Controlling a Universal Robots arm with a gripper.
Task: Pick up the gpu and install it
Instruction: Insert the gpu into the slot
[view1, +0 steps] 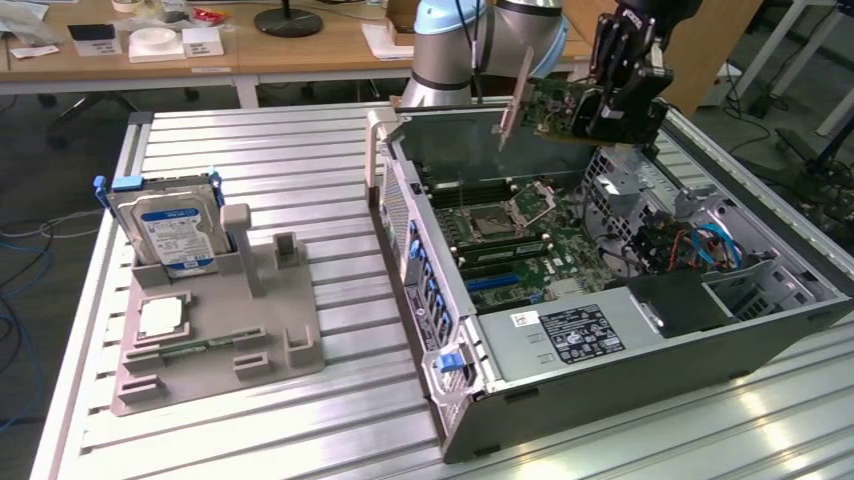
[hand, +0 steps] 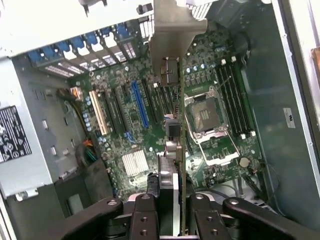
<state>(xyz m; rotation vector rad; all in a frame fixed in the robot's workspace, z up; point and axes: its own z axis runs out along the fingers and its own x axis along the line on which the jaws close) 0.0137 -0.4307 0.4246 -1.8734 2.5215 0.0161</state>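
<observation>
Exterior view. An open computer case (view1: 641, 385) lies on its side on the slatted metal worktop (view1: 267, 150), filling the centre and right of the frame. Inside it are a motherboard (view1: 521, 240) with an open processor socket (view1: 514, 215), a labelled power supply (view1: 567, 335) toward the lower edge, and blue cables (view1: 707, 245) at the right. At the left, a grey fixture (view1: 300, 350) holds a hard drive (view1: 167, 230) standing upright in its rear slot, a processor chip (view1: 160, 317) lying flat, and a narrow green memory stick (view1: 187, 349) below the chip.

In the upper right, the hand (view1: 587, 110) pinches the gpu (view1: 541, 105) above the case's open cavity, clear of the motherboard. The card's metal end bracket (view1: 510, 120) hangs at the end away from the hand.

Wrist view. The gpu (hand: 181, 150) appears edge-on, gripped between the fingers (hand: 145, 215). Its bracket (hand: 170, 30) points toward the case's rear slots, and a blue expansion slot (hand: 140, 102) lies beside the card's line.
</observation>
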